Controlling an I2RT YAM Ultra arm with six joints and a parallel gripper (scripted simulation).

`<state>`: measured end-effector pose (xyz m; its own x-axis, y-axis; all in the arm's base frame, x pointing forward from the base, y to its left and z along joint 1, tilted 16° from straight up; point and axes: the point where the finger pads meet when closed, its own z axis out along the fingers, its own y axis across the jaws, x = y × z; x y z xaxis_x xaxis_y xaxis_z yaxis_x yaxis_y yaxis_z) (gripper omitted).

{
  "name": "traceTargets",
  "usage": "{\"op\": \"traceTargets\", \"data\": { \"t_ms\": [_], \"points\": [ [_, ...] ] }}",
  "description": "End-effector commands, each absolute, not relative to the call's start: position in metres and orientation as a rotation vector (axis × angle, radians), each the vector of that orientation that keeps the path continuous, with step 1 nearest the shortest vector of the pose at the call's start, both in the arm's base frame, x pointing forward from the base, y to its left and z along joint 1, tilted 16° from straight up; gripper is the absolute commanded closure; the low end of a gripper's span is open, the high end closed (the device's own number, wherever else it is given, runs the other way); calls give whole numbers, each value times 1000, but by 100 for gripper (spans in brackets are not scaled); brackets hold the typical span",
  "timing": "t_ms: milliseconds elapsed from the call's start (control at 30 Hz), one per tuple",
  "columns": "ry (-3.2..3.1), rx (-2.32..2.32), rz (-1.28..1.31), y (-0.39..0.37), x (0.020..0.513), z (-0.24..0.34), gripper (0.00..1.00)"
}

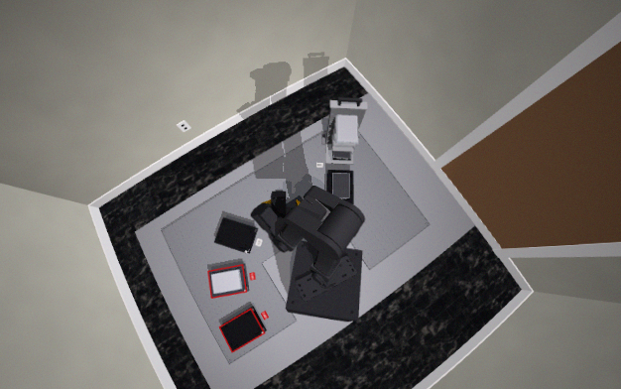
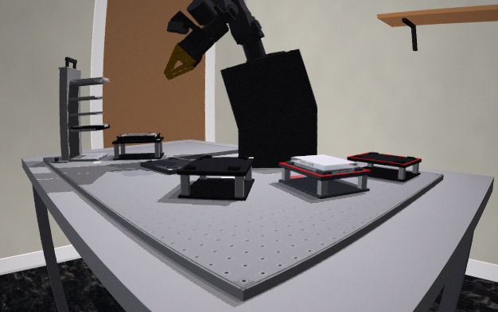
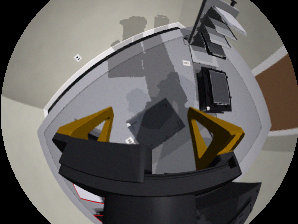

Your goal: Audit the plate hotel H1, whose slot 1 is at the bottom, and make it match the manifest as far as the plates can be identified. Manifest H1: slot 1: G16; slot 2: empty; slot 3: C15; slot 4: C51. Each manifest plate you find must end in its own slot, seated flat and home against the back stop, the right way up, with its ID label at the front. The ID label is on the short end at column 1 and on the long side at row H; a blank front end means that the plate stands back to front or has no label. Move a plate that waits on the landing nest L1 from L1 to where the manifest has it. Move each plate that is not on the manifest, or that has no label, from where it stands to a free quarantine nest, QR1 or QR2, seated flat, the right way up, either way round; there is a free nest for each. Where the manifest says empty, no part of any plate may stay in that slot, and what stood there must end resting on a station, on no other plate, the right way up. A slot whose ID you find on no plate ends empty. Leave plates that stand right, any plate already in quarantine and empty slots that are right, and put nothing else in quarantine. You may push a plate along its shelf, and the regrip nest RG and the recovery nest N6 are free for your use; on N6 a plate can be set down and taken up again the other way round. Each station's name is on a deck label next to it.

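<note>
The plate hotel H1 (image 2: pixel 79 111) stands at the far left of the deck; it also shows in the top view (image 1: pixel 344 126) and the wrist view (image 3: pixel 216 19). A light plate (image 2: pixel 96 79) sits at its top level and a dark plate (image 2: pixel 91 127) on a lower shelf; I cannot read any labels. A plate lies on the landing nest (image 2: pixel 138 139), just in front of the hotel (image 1: pixel 340 184). My gripper (image 2: pixel 179 65) is open and empty. It hangs high above the deck, right of the hotel, its yellow fingers wide apart in the wrist view (image 3: pixel 153 132).
A black nest (image 2: pixel 216 165) stands mid-deck, empty. A red-edged quarantine nest holds a white plate (image 1: pixel 227 281). The second red-edged nest (image 2: pixel 383 159) is empty. The arm's base (image 2: pixel 274 111) stands behind them.
</note>
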<state>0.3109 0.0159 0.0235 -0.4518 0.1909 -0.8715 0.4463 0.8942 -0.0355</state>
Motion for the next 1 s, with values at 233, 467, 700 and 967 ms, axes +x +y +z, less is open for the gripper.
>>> {"op": "traceTargets", "data": {
  "t_ms": [233, 467, 700, 967],
  "points": [
    [2024, 499, -336, 32, 305, 12, 0],
    [2024, 499, -336, 31, 307, 2, 0],
    [2024, 499, -336, 31, 307, 2, 0],
    [2024, 499, -336, 31, 307, 2, 0]
  ]
}}
